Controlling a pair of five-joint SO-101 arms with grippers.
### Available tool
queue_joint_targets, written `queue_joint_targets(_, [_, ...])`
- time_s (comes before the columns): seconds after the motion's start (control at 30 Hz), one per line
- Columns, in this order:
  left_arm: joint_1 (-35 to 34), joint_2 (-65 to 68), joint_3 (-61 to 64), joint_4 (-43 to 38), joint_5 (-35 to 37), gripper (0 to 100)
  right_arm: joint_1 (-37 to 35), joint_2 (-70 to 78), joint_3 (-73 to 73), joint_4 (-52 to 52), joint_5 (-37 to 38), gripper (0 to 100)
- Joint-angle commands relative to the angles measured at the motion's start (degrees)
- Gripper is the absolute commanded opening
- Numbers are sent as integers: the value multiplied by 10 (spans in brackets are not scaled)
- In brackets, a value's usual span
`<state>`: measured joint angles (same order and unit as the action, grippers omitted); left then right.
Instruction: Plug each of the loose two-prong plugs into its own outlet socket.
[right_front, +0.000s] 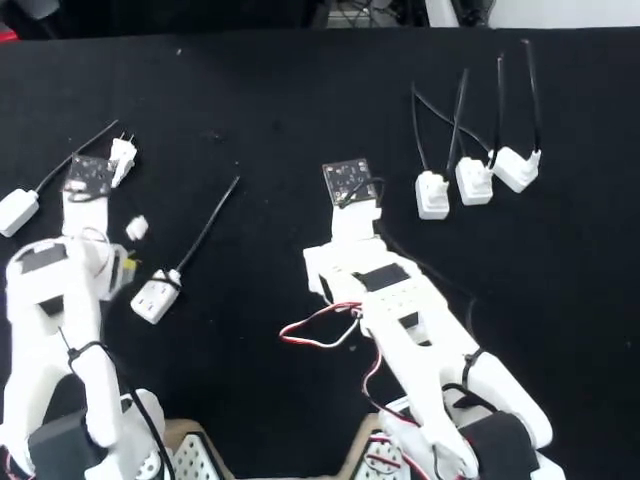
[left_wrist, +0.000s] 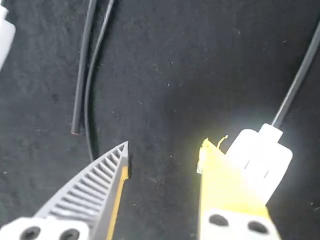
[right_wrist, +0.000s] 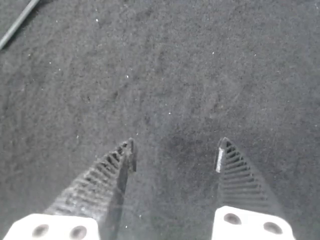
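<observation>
**Left gripper (left_wrist: 164, 150) gapes beside corded connector (left_wrist: 262, 157)**

Its yellow-taped finger (left_wrist: 225, 190) sits just beside the white connector. The right gripper (right_wrist: 175, 152), fingers apart, hangs over the black table (right_wrist: 165, 75). A loose two-prong plug (right_front: 122, 155) lies beside the left arm's wrist.

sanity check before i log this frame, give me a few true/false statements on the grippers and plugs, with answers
1. The right gripper is open over bare black cloth. True.
2. The left gripper is shut on a plug. False: it is open, and a white outlet socket lies just outside one finger.
3. Three white cabled blocks sit side by side. True.
4. The right gripper grips a cable. False: it holds nothing.
</observation>
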<state>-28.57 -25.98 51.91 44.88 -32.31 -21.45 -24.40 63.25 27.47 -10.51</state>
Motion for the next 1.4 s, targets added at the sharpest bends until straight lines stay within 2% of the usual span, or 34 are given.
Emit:
queue_joint_targets(0.0, [11,-6,41,-31,-4,227,-3,-22,-22,-14,-5,250])
queue_joint_targets(0.07, [25,-11,60,-14,-4,226,-3,-22,-22,-14,-5,250])
queue_joint_targets(0.2, [61,-12,60,85,0,224,-2,-26,-22,-14,-5,250])
queue_joint_targets(0.43, [118,-12,2,217,27,224,-1,-26,-22,-14,-5,250])
queue_joint_targets(0.63, [235,-6,-4,210,101,226,0,-26,-23,-14,-5,250])
queue_joint_targets(0.73, [279,-6,21,197,109,225,1,-27,-22,-14,-5,250])
queue_joint_targets(0.87, [259,-12,6,239,99,224,1,-27,-23,-13,-5,250])
queue_joint_targets(1.0, [215,-12,-104,331,82,225,1,-27,-24,-13,-5,250])
queue_joint_targets(1.1, [196,-5,-167,356,84,226,1,-27,-24,-13,-5,250])
queue_joint_targets(1.37, [196,-5,-49,215,71,227,8,-27,-24,-11,-5,250])
